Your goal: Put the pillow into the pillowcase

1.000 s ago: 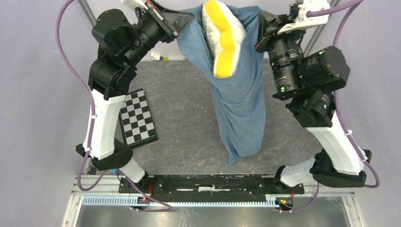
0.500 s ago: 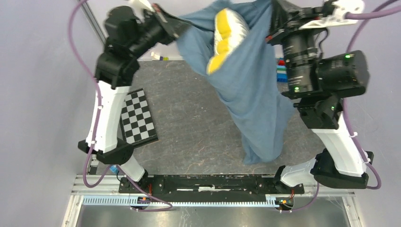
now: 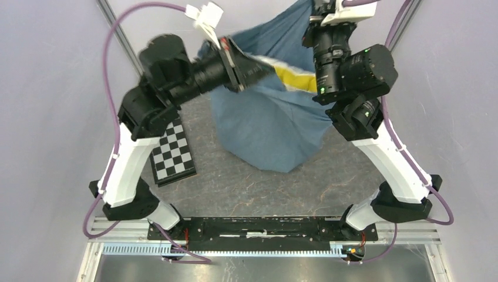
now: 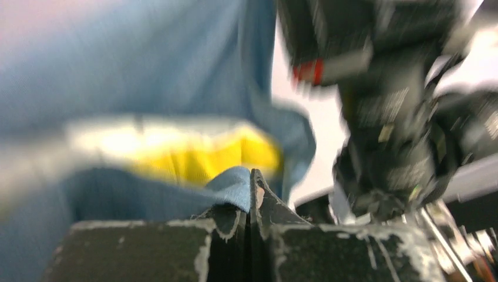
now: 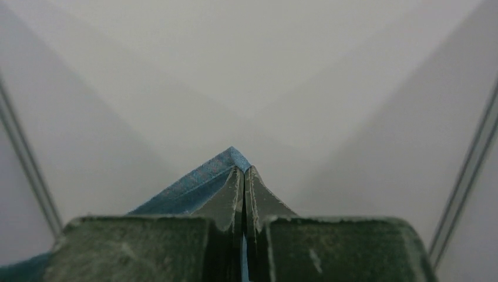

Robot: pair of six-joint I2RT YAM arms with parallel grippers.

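Grey desk point(image 3: 235, 182) lies below you, between pale walls. You hold the pillowcase point(image 3: 264, 126) hanging over its middle with the mouth upward, so I judge gravity can pull the load down. Your left hand point(image 4: 252, 176) is pressed together on the hem at 12 o'clock of the sack. Your right hand point(image 5: 244, 170) pinches another hem corner at 1 o'clock. The pillow point(image 3: 295, 79) sits inside, and its yellow band and white parts show at the mouth between both hands.

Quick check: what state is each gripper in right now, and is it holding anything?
Left gripper: shut, pinching an edge of the pillowcase.
Right gripper: shut, also pinching a pillowcase edge.
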